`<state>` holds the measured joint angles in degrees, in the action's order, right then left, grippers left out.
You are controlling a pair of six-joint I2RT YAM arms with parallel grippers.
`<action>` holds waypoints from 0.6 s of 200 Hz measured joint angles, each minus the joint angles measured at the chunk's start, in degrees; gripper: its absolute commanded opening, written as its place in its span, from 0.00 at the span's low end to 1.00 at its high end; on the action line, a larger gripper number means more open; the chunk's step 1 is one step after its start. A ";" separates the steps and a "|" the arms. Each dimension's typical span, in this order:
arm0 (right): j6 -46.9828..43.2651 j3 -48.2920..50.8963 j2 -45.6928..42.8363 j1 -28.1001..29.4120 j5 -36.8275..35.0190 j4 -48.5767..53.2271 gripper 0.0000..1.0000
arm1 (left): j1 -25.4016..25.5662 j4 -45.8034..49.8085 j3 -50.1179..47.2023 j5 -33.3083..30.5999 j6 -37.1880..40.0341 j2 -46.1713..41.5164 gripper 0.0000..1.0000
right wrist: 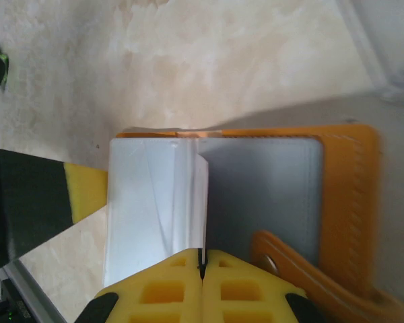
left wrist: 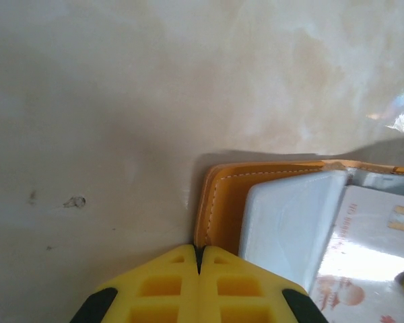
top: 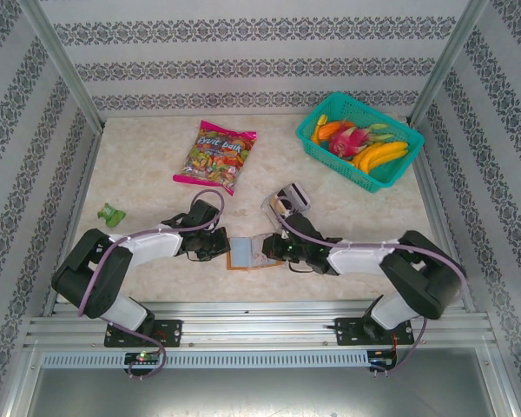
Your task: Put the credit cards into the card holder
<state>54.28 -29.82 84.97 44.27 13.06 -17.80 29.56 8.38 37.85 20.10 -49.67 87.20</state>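
The holder point(top: 246, 254) lies open at lower centre of the top view, between both grippers. A white printed card point(right wrist: 155, 208) sits tilted over its grey inside. The left wrist view shows it cut off at the frame edge. The right gripper point(right wrist: 202, 259) is closed on the white card's edge. The left gripper point(left wrist: 198, 256) is closed with its tips at the holder's orange rim; whether it pinches the rim is unclear. Just above the holder sits a clear tray point(top: 286, 204), contents blurred. At upper right, a teal basket point(top: 317, 115) holds bananas point(top: 382, 156) and other fruit.
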 measured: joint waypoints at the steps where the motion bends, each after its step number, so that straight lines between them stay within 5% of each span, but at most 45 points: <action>1: -0.07 0.02 -0.33 -0.04 -0.04 0.24 0.00 | 0.00 0.02 0.00 0.00 0.00 0.00 0.00; 120: 0.11 -0.76 2.25 -0.52 1.62 -2.73 0.00 | 0.00 0.22 0.33 0.04 0.15 0.35 0.00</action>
<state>54.39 -30.59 87.22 43.75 14.68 -20.53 29.56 8.60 38.17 20.14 -49.52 87.55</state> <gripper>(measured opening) 0.048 0.066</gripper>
